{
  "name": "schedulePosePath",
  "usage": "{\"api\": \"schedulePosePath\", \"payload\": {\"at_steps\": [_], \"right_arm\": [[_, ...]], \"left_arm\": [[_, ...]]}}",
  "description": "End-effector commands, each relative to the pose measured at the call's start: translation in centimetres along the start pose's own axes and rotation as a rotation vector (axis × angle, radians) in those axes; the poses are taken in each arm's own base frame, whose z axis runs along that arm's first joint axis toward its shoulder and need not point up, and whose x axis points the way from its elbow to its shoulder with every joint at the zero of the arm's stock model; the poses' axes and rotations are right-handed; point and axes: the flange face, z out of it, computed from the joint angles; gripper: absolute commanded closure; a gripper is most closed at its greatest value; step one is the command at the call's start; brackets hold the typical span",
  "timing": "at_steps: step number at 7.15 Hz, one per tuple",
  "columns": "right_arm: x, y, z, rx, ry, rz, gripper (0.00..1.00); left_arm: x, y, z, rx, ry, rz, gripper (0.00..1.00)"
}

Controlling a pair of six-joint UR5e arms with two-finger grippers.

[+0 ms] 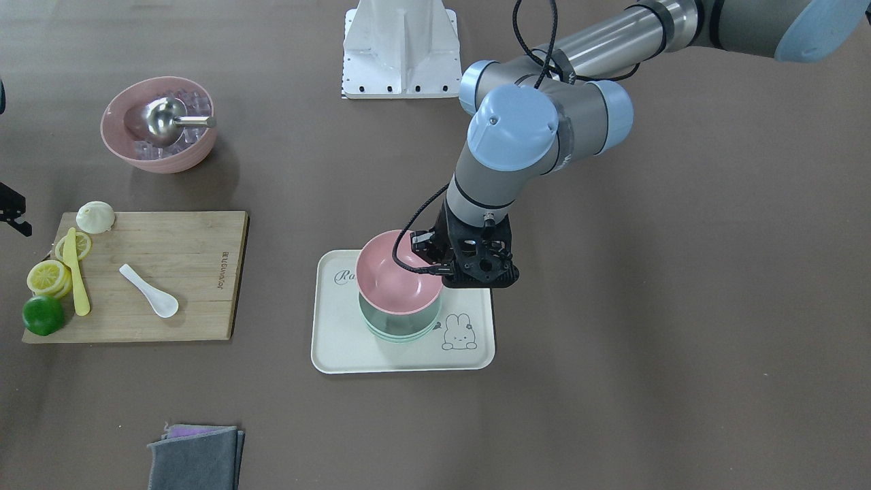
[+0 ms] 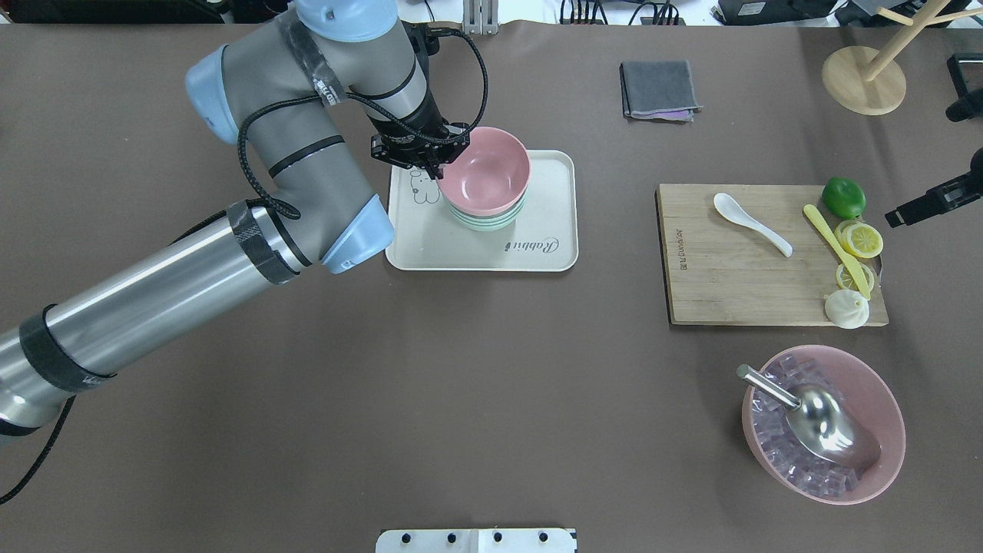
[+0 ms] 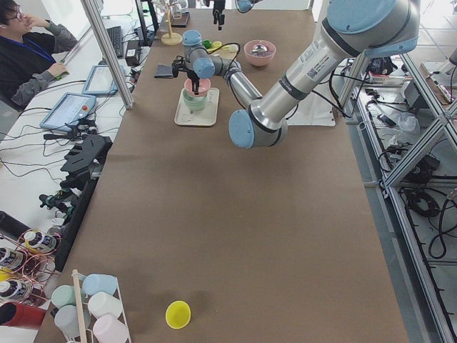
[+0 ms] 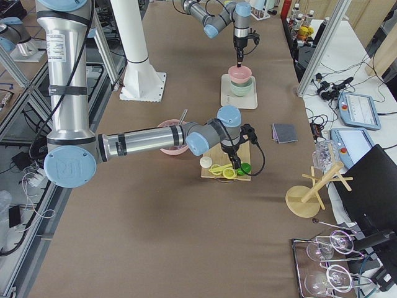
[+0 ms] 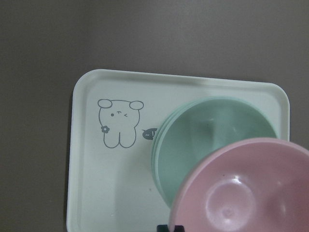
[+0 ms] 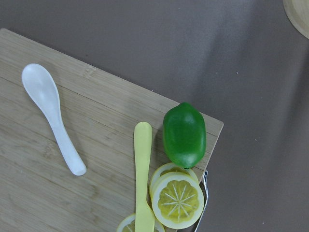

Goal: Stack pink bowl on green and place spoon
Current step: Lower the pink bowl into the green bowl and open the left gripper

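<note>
The pink bowl (image 2: 484, 169) (image 1: 395, 279) is tilted, right over the green bowl (image 2: 484, 223) (image 1: 398, 328) on the cream rabbit tray (image 2: 476, 253). I cannot tell whether the two bowls touch. My left gripper (image 2: 439, 160) is shut on the pink bowl's rim. In the left wrist view the pink bowl (image 5: 246, 188) partly overlaps the green bowl (image 5: 207, 130). The white spoon (image 2: 749, 223) (image 6: 50, 121) lies on the wooden cutting board (image 2: 729, 284). My right gripper (image 2: 895, 217) hovers by the board's far right end, open and empty.
On the board lie a lime (image 2: 843, 197), lemon slices (image 2: 860, 240), a yellow knife (image 2: 837, 250) and a white bun (image 2: 846, 309). A large pink bowl (image 2: 891, 430) of ice with a metal scoop stands near right. A grey cloth (image 2: 659, 90) and a wooden stand (image 2: 864, 77) are at the back.
</note>
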Motion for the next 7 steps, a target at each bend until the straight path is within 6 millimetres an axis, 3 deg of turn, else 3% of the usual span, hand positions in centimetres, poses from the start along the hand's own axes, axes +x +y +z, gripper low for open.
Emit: {"api": "schedulePosePath", "payload": {"at_steps": [1, 3, 7], "right_arm": [[0.0, 0.0, 0.0, 0.000, 0.000, 0.000, 0.00], [0.0, 0.0, 0.0, 0.000, 0.000, 0.000, 0.00], [0.0, -0.1, 0.0, 0.000, 0.000, 0.000, 0.00]], "left_arm": [[1.3, -1.5, 0.7, 0.034, -0.013, 0.000, 1.00], [0.6, -2.1, 2.2, 0.038, -0.020, -0.001, 1.00], [1.3, -0.2, 4.0, 0.026, -0.030, 0.018, 1.00]]}}
